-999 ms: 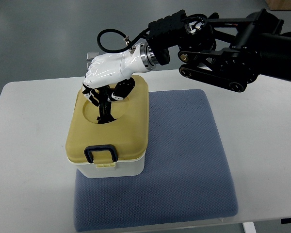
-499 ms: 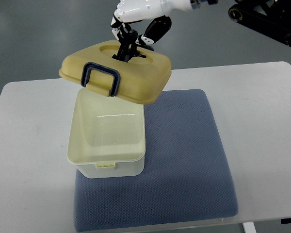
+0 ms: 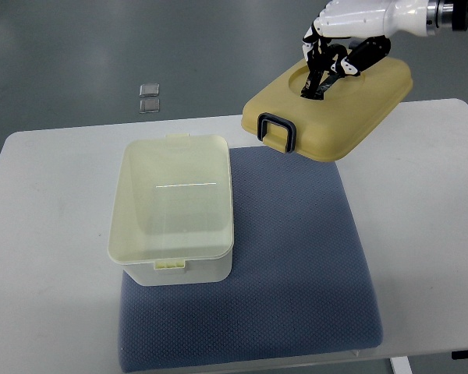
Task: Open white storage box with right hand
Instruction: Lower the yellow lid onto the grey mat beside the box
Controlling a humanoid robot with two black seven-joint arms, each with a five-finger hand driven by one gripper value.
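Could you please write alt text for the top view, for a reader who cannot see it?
A white robotic right hand holds a tan plastic lid with a dark latch in the air, above the far right of a blue padded mat. The open, empty white storage box sits on the mat's left side, on a white table.

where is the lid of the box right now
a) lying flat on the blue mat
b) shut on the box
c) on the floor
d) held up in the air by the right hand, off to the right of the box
d: the right hand grips the yellow lid by its top recess, tilted above the table, while the box stands open on the blue mat.
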